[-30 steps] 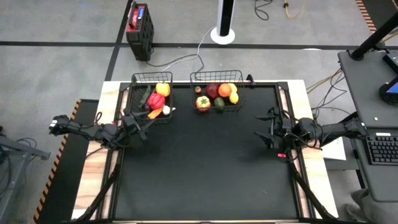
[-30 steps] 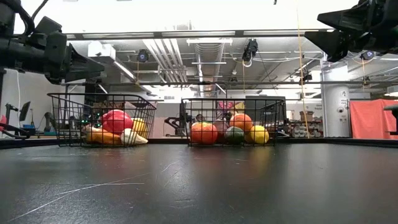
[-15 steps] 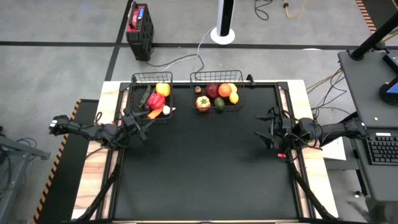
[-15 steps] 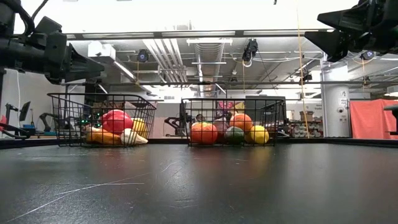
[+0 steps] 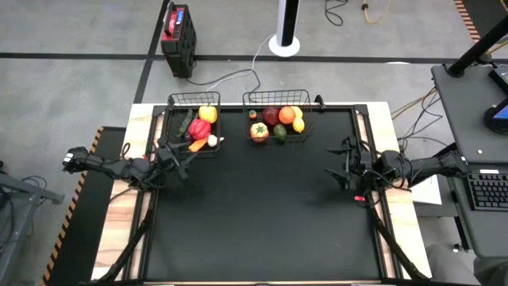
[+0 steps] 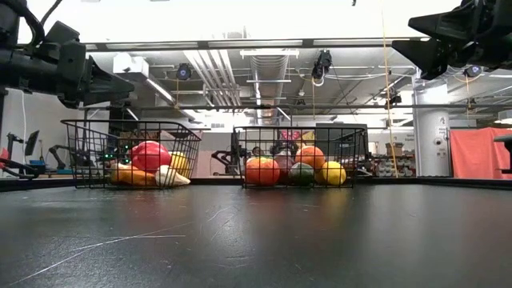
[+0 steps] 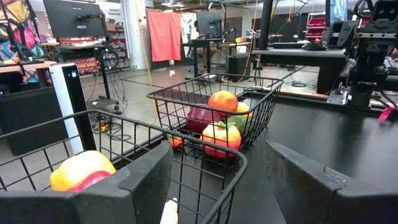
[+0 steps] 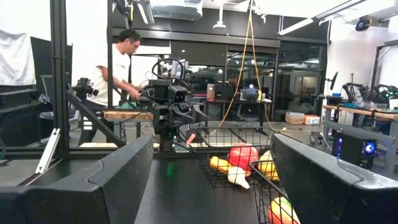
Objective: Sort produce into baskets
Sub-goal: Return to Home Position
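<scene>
Two black wire baskets stand at the table's far edge. The left basket (image 5: pixel 192 123) holds a yellow pepper, a red pepper, a carrot and garlic. The right basket (image 5: pixel 277 117) holds an orange, a lemon, a dark red fruit, an avocado and a red-orange tomato. My left gripper (image 5: pixel 181 159) is open and empty, just near of the left basket. My right gripper (image 5: pixel 340 169) is open and empty at the table's right side, above the mat.
The black mat (image 5: pixel 262 214) covers the table between the arms. A person (image 8: pixel 118 59) stands beyond the table's left side in the right wrist view. A black desk with a keyboard (image 5: pixel 486 191) stands off the right edge.
</scene>
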You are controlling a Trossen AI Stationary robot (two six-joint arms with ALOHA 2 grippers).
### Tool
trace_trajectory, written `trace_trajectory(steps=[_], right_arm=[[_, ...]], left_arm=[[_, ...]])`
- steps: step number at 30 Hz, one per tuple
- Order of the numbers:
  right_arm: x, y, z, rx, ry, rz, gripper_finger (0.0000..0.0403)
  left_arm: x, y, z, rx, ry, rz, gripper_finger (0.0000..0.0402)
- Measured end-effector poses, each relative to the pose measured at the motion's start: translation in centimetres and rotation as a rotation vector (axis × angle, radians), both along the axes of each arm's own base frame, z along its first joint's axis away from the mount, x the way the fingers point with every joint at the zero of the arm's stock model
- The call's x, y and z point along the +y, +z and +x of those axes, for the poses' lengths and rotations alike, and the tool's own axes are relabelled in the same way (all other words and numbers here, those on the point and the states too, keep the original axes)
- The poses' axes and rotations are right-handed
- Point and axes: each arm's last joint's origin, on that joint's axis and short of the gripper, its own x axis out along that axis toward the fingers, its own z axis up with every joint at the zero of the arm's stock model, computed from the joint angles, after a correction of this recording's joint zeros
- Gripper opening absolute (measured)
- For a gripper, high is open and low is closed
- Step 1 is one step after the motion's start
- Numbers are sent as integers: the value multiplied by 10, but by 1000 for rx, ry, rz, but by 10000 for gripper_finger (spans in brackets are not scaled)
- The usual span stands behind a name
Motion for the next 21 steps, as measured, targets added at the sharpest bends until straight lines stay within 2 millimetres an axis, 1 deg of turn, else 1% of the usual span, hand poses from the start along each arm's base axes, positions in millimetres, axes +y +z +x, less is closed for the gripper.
trace_trajectory(steps=[4,14,21], right_arm=[[0,0,0,1,0,0,313],[0,0,0,0,0,0,327],[0,0,0,0,0,0,326]], left_arm=[[0,0,0,0,0,0,233],[0,0,0,0,0,0,233],[0,0,0,0,0,0,233]])
